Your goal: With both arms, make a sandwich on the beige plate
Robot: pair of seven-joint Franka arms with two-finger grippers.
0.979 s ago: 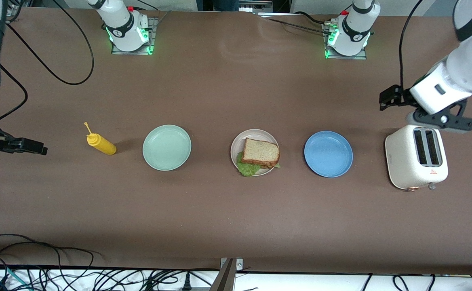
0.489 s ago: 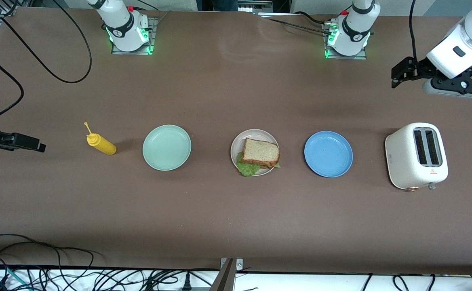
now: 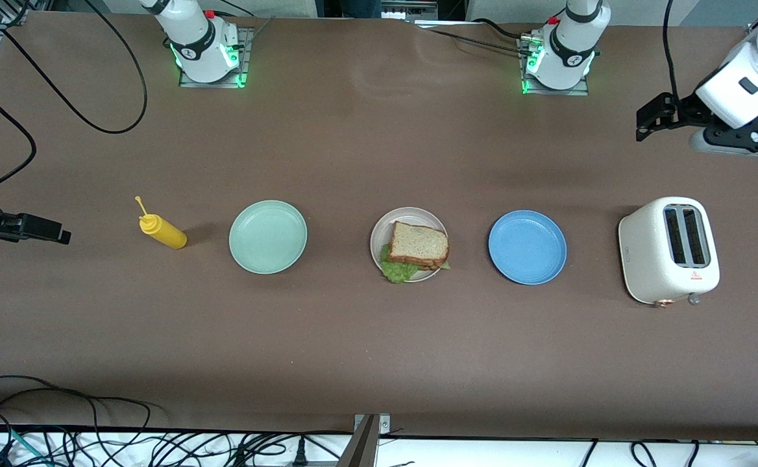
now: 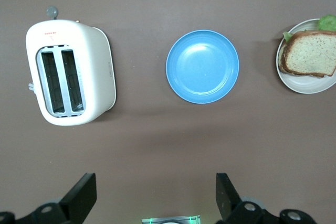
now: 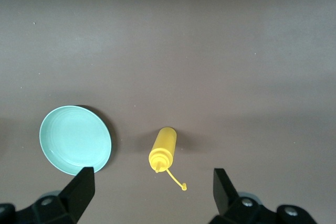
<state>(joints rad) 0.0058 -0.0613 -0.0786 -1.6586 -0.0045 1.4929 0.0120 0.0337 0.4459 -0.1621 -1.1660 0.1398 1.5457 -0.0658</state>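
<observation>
Brown table (image 3: 353,337): three plates, one sandwich (image 3: 418,246), one toaster (image 3: 670,250), one bottle (image 3: 161,230), two open, empty hands.

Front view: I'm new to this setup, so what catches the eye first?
The finished sandwich on the beige plate at mid-table, flanked by a mint-green plate and a blue plate. A white toaster sits at the left arm's end, a yellow bottle at the right arm's.

Sandwich (image 3: 419,246) complete, flat on beige plate (image 3: 379,233), lettuce (image 3: 397,270) overhanging rim.
</observation>
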